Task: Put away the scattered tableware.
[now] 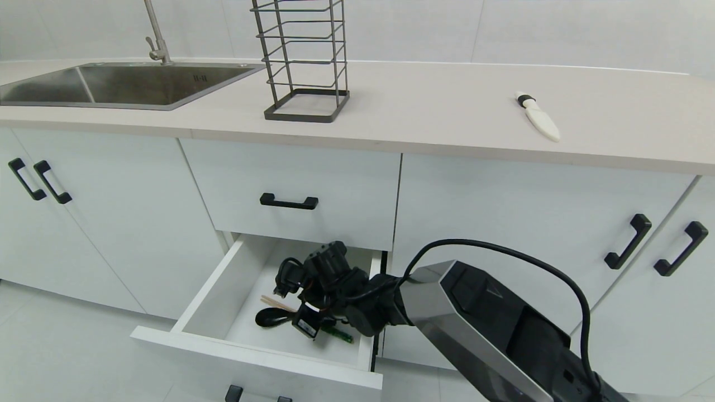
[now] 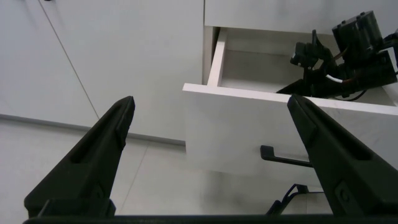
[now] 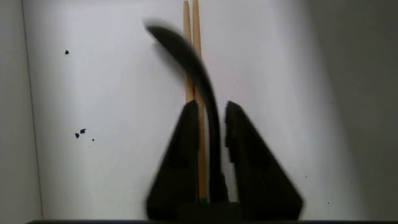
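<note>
Right claw (image 3: 211, 109) hangs inside the open drawer (image 1: 206, 290), its two fingers opening around the handle of the black spoon (image 3: 180, 46). The spoon's bowl points to 9 o'clock, over the wooden chopsticks (image 3: 191, 25) on the drawer floor. Left claw (image 2: 211, 102) is wide open before the drawer front. On the countertop (image 1: 435, 111), a white knife (image 1: 537, 116) lies at 3 o'clock from the wire rack (image 1: 304, 61).
</note>
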`<state>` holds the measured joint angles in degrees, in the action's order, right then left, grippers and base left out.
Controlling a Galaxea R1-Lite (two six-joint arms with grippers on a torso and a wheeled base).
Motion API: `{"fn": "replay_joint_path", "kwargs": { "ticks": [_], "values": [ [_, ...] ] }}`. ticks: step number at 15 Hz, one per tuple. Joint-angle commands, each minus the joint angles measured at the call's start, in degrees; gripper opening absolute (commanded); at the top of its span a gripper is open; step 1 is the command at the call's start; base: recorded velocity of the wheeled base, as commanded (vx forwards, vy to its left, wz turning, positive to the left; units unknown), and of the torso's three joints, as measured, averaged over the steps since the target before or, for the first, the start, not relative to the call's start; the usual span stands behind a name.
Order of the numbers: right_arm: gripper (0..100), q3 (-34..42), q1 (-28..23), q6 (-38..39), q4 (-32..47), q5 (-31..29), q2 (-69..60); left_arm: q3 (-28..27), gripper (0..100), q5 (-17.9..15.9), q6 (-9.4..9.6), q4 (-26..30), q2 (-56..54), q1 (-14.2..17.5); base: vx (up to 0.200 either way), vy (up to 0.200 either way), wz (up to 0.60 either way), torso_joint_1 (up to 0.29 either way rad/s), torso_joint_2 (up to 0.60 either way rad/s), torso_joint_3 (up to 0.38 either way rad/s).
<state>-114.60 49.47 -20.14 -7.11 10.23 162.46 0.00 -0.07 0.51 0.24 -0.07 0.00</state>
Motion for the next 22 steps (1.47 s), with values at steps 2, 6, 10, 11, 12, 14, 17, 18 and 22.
{"fn": "replay_joint_path", "kwargs": {
  "ticks": [2, 6, 10, 11, 12, 14, 17, 18, 22],
  "values": [
    [100, 0.01, 0.01, 0.1, -0.01, 0.06, 0.13, 0.0, 100, -0.01, 0.02, 0.02, 0.07, 0.0, 0.0, 0.0, 0.0, 0.0, 0.0, 0.0],
    [100, 0.01, 0.01, -0.16, 0.08, 0.06, -0.22, 0.0, 100, -0.01, 0.02, 0.02, 0.07, 0.0, 0.0, 0.0, 0.0, 0.0, 0.0, 0.0],
    [100, 0.01, 0.98, 0.01, 0.52, 0.06, -4.44, 0.0, 100, -0.01, 0.02, 0.02, 0.07, 0.0, 0.0, 0.0, 0.0, 0.0, 0.0, 0.0],
    [100, 0.01, 1.33, 0.1, 0.6, 0.06, -7.42, 0.0, 100, -0.01, 0.02, 0.02, 0.07, 0.0, 0.0, 0.0, 0.0, 0.0, 0.0, 0.0],
    [100, 0.61, 1.86, 0.1, 0.52, 0.06, -9.27, 0.0, 100, -0.01, 0.02, 0.02, 0.07, 0.0, 0.0, 0.0, 0.0, 0.0, 0.0, 0.0],
    [100, 3.16, 2.83, 0.19, 0.43, 0.23, -14.1, 0.0, 100, -0.01, 0.02, 0.02, 0.07, 0.0, 0.0, 0.0, 0.0, 0.0, 0.0, 0.0],
    [100, 5.0, 4.06, 0.19, 0.43, 0.67, -19.2, -0.09, 100, -0.01, 0.02, 0.02, 0.07, 0.0, 0.0, 0.0, 0.0, 0.0, 0.0, 0.0],
    [100, 5.44, 4.23, 0.19, 0.34, 0.76, -19.99, 0.0, 100, -0.01, 0.02, 0.02, 0.07, 0.0, 0.0, 0.0, 0.0, 0.0, 0.0, 0.0],
    [100, 11.07, 4.67, 0.19, -1.33, 0.85, -25.44, -0.09, 100, -0.01, 0.02, 0.02, 0.07, 0.0, 0.0, 0.0, 0.0, 0.0, 0.0, 0.0]
  ]
}}
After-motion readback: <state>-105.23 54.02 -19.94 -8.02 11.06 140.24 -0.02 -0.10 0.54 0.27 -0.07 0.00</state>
